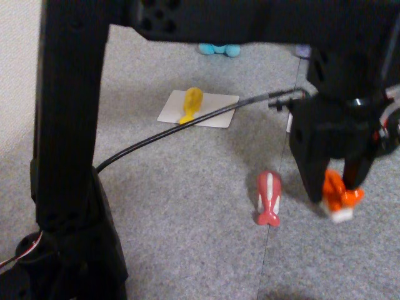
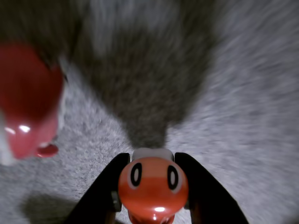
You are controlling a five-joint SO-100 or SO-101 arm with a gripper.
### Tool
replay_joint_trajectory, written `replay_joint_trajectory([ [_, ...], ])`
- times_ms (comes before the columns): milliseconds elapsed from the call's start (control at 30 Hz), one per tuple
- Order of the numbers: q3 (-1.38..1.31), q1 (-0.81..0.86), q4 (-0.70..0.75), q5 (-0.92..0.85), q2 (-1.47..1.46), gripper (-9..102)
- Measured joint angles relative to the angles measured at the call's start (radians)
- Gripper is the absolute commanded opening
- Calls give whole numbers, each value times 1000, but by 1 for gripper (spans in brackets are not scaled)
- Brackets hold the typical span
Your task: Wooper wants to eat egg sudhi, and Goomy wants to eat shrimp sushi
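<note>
In the fixed view the gripper [image 1: 334, 190] is closed around the shrimp sushi [image 1: 337, 195], the orange piece with its white rice base. The piece is at or just above the grey carpet [image 1: 187, 206] at the right; which of the 2 I cannot tell. The wrist view shows the same grasp from close up: the shrimp sushi [image 2: 153, 186] sits between the 2 black fingers [image 2: 100, 196], its painted eyes facing the camera, and the blur there suggests the arm is in motion.

The egg sushi [image 1: 190, 104], the all-yellow piece, lies on a pale card [image 1: 219, 109] further back, with a black cable [image 1: 156, 139] crossing in front of it. The pink-red piece with a white stripe [image 1: 269, 197] lies on the carpet just left of the gripper; in the wrist view it is the blurred red shape [image 2: 28, 102] at the left.

At the far edge the blue toy [image 1: 219, 49] shows its feet, and a sliver of the lilac toy [image 1: 304, 51] shows to its right.

By my reading, the shrimp is grasped but not delivered to the lilac toy. The egg sushi may already be served, or may be left to carry to the blue toy.
</note>
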Motion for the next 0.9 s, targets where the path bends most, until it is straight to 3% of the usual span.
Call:
replay_joint_trajectory([
  [267,2,-135,3,287,66,4],
  [500,3,-239,-132,549,66,4],
  [900,3,-285,-370,655,66,5],
])
